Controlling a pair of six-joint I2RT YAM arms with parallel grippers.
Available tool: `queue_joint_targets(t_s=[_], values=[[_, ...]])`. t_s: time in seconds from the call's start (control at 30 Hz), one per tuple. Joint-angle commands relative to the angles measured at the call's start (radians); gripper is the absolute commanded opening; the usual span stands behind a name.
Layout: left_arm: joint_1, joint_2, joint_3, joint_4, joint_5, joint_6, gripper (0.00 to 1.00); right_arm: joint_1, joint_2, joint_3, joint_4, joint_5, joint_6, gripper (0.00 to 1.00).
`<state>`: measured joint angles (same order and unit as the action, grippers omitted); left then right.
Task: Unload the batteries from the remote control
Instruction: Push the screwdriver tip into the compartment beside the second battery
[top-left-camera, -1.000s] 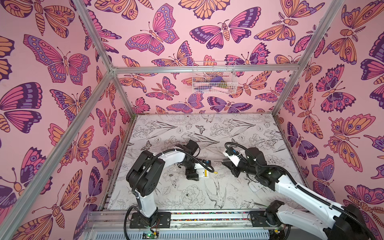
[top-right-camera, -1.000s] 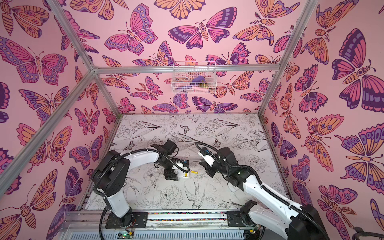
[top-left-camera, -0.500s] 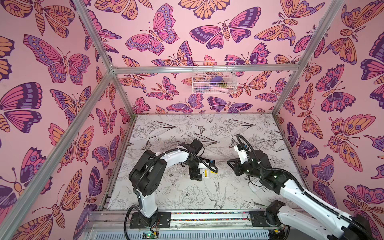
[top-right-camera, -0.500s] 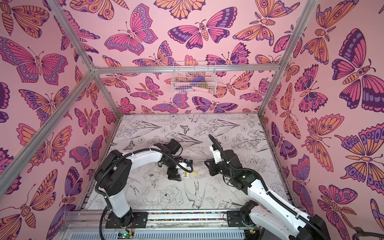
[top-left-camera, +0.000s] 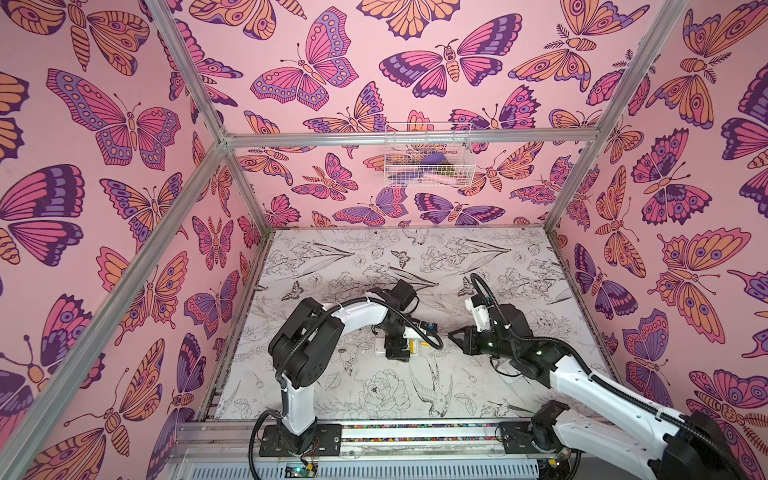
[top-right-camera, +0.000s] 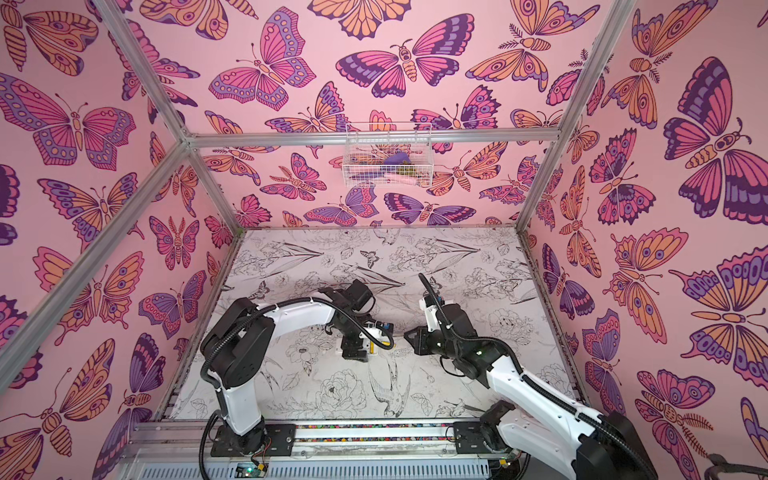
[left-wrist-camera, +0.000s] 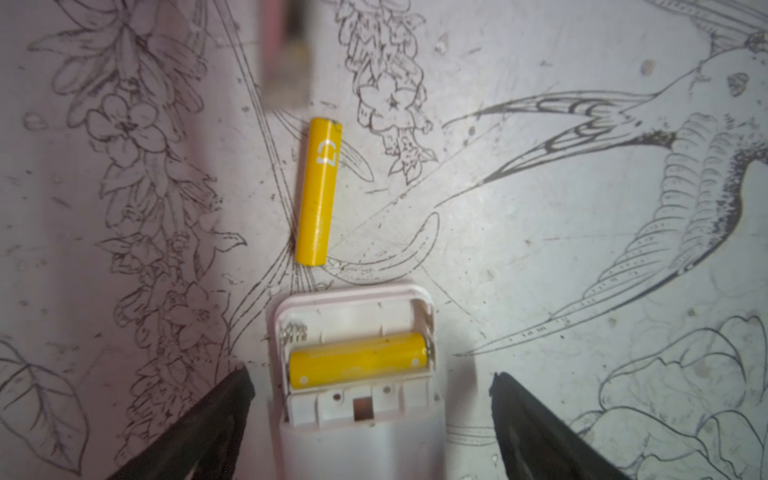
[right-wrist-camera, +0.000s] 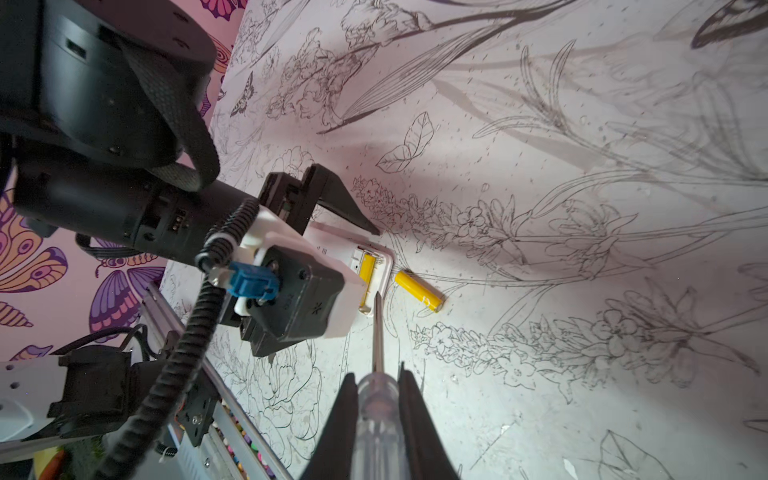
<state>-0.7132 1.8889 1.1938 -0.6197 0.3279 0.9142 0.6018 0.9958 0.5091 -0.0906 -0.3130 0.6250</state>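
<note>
The left end effector (left-wrist-camera: 371, 378) stands spread wide, one finger on either side of the remote control (left-wrist-camera: 357, 444) and touching neither side. The seated battery (left-wrist-camera: 358, 359), yellow, lies crosswise in the open bay right between the fingertips, and the slot just ahead of it is empty. The loose battery (left-wrist-camera: 319, 191) lies on the table (left-wrist-camera: 561, 257) farther ahead, just past the remote's end. The right end effector (right-wrist-camera: 376, 386) is pinched on the clear handle of a screwdriver (right-wrist-camera: 377, 332), whose tip is still in the air, short of the bay. The seated battery looks light, rigid and smooth, so it will likely roll or slip. Contact pressure probably holds it in place, so levering one end up and then pinching across its middle seems best.
</note>
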Motion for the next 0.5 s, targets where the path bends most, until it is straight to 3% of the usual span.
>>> queue_joint_targets(t_s=[0.0, 0.3, 0.47], values=[[-0.014, 0.047, -0.008, -0.018, -0.042, -0.016, 0.91, -0.005, 0.028, 0.005, 0.067, -0.060, 0.039, 0.00], [-0.048, 0.042, -0.049, 0.047, -0.109, -0.029, 0.88, -0.069, 0.100, -0.061, 0.223, -0.179, 0.126, 0.00], [-0.055, 0.033, -0.060, 0.063, -0.115, -0.032, 0.87, -0.088, 0.111, -0.074, 0.228, -0.189, 0.127, 0.00]])
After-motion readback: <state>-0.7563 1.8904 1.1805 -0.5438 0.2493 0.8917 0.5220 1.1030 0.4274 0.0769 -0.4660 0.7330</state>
